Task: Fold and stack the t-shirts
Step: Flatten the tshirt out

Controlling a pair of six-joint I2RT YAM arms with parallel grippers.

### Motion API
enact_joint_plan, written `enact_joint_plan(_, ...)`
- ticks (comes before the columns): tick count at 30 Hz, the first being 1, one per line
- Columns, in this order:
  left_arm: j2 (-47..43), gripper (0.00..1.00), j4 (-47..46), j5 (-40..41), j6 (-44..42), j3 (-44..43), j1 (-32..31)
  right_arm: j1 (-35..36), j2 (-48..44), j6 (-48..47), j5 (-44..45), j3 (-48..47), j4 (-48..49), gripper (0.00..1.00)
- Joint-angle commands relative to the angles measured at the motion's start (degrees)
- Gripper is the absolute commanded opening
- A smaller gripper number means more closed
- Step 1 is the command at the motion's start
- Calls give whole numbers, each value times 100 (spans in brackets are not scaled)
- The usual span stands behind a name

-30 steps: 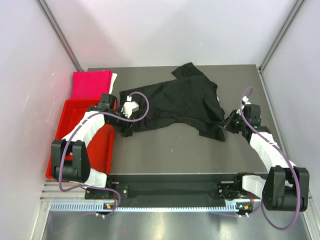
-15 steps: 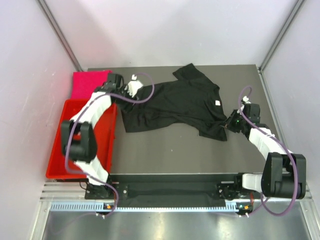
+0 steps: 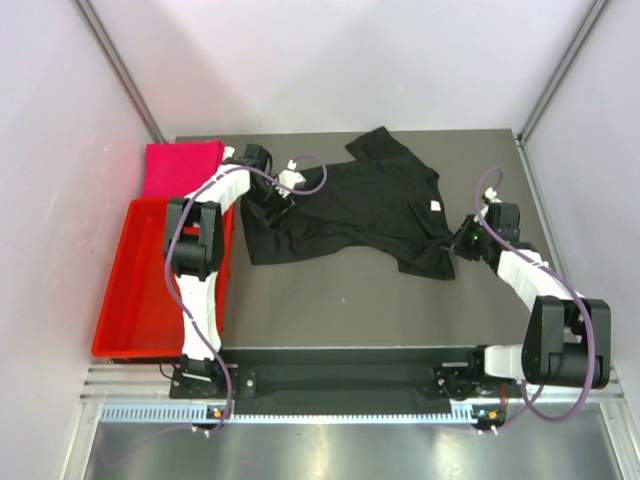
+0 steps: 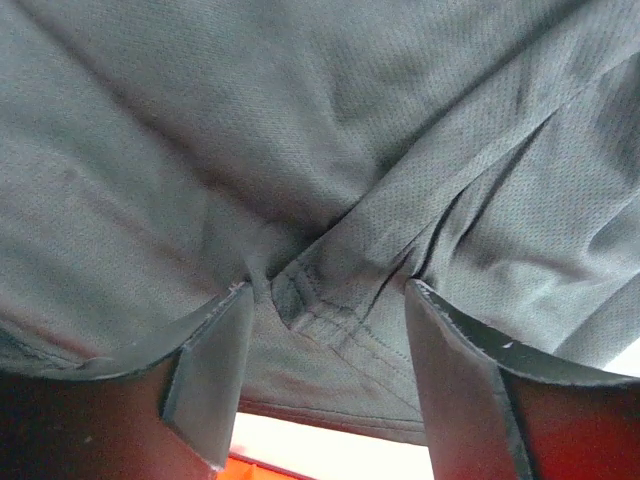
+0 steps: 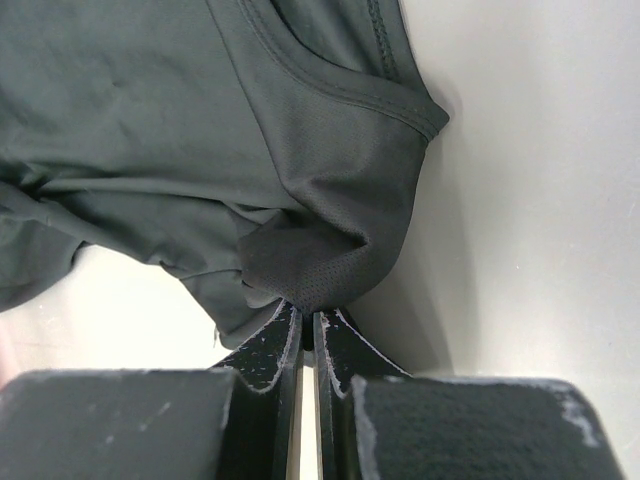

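Observation:
The black t-shirt (image 3: 360, 205) lies spread and wrinkled across the middle of the table. My left gripper (image 3: 272, 200) is at its left edge. In the left wrist view the left gripper (image 4: 328, 292) is open, its two fingers (image 4: 210, 370) wide apart with a seam of the black cloth (image 4: 330, 150) between them. My right gripper (image 3: 462, 240) is at the shirt's right edge. In the right wrist view the right gripper (image 5: 308, 318) is shut on a fold of the black shirt (image 5: 180, 130). The magenta-pink folded shirt (image 3: 182, 168) lies at the back left, with a white edge (image 3: 229, 156) beside it.
A red plastic tray (image 3: 120, 300) stands along the table's left side, in front of the pink shirt. Pale walls close in the table at the left, back and right. A dark rail runs along the near edge between the arm bases.
My left arm has swung from the shirt's front-left corner back to its left edge near the pink shirt. The shirt's left part has shifted slightly. My right gripper has kept its hold.

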State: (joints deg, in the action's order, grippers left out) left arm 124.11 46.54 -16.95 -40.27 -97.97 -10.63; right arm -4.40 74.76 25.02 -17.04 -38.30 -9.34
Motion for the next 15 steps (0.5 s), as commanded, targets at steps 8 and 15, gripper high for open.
enact_joint_plan(8, 17, 34, 628, -563, -174, -311, 9, -113, -76, -137, 7, -169, 196, 0)
enact_joint_plan(15, -537, 44, 259, -722, -191, 147, 9, -140, -93, -155, 16, -133, 196, 0)
